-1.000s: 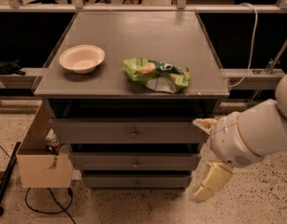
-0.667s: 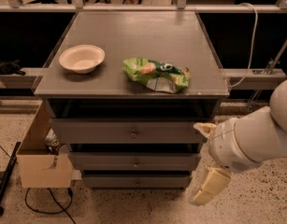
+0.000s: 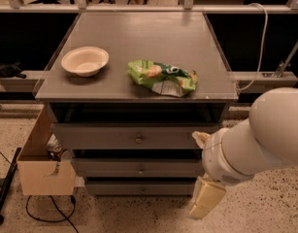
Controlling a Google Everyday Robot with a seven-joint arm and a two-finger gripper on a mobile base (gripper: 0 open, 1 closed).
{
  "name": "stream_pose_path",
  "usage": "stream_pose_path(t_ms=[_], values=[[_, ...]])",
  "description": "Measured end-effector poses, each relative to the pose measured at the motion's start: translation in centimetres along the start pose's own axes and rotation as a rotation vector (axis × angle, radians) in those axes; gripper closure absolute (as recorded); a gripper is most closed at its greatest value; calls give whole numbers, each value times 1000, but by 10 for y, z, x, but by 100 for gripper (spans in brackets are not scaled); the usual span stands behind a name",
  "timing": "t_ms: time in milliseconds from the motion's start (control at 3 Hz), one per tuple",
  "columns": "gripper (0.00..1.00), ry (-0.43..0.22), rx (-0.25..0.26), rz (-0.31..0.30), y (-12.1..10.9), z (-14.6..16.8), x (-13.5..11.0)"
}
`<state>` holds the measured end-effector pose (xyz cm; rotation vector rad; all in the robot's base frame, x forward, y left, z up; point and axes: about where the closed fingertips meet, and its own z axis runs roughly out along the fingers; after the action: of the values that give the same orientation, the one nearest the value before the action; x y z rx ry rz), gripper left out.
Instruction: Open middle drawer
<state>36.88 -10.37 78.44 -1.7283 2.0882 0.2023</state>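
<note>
The biggest thing in my view is the grey cabinet (image 3: pixel 153 38), with a flat top and three drawer fronts stacked under it. The white arm (image 3: pixel 265 135) comes in from the right side and covers the right ends of the lower fronts. The top drawer (image 3: pixel 100 136) is the tallest. Under it sits the middle drawer (image 3: pixel 105 168), which is of medium height, and the bottom drawer (image 3: pixel 119 187) is the shortest. All three look fully closed to me, so I judge that the task has not started on the drawer itself and that I am in the approach step.

A cardboard box (image 3: pixel 39 171) stands on the floor at the left of the cabinet, well apart from the arm. On the top lie a green chip bag (image 3: pixel 162 75) and, to its left, a pale bowl (image 3: pixel 85 60). Neither is in my way.

The gripper (image 3: pixel 199 174) hangs in front of the right end of the middle drawer. Its upper finger (image 3: pixel 201 138) and lower finger (image 3: pixel 207 204) are spread wide, one above the other, and they hold nothing.

The small round knob (image 3: pixel 140 169) is at the centre of the middle drawer, well left of the gripper. For the next move I think I must bring the gripper left to this knob, close on it, and pull straight out, taking care not to catch the top drawer's knob
</note>
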Motion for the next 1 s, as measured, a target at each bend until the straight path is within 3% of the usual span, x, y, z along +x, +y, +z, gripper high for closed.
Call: stream_pose_path(t_ms=[333,667,1000], values=[[0,59,32,-51,-4,33,15],[0,73,50,-82,-15,54,32],[0,12,1,-61,-70,109,77]])
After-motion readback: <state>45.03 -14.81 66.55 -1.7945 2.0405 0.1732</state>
